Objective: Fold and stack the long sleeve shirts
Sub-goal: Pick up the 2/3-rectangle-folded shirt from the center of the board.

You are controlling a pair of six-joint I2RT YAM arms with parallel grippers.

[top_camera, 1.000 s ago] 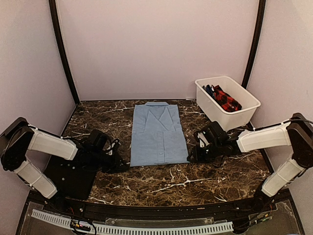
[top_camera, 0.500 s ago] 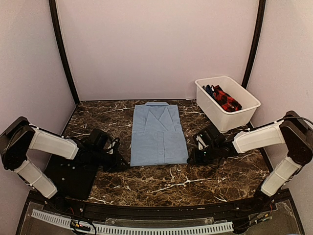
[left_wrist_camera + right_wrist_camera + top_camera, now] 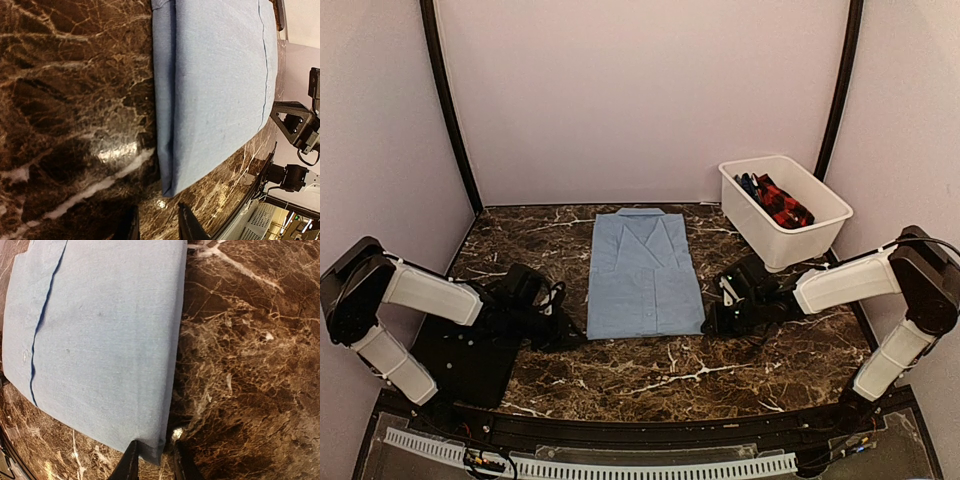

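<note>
A plain light-blue long sleeve shirt (image 3: 645, 275) lies folded into a rectangle mid-table, collar at the far end. My left gripper (image 3: 572, 335) sits low by its near left corner. In the left wrist view the shirt (image 3: 215, 85) ends just ahead of the left gripper (image 3: 159, 227), whose jaws stand apart with only marble between them. My right gripper (image 3: 712, 322) is at the near right corner. In the right wrist view the shirt's (image 3: 100, 340) corner lies between the parted jaws of the right gripper (image 3: 155, 464), with a gap on one side.
A white bin (image 3: 825, 195) at the back right holds a red-black checked shirt (image 3: 782, 203) and a dark blue one (image 3: 748, 183). A flat black mat (image 3: 470, 360) lies under the left arm. Pale walls close in three sides of the marble table (image 3: 650, 375).
The right gripper has stayed at the shirt's near right corner. The left arm has hardly moved.
</note>
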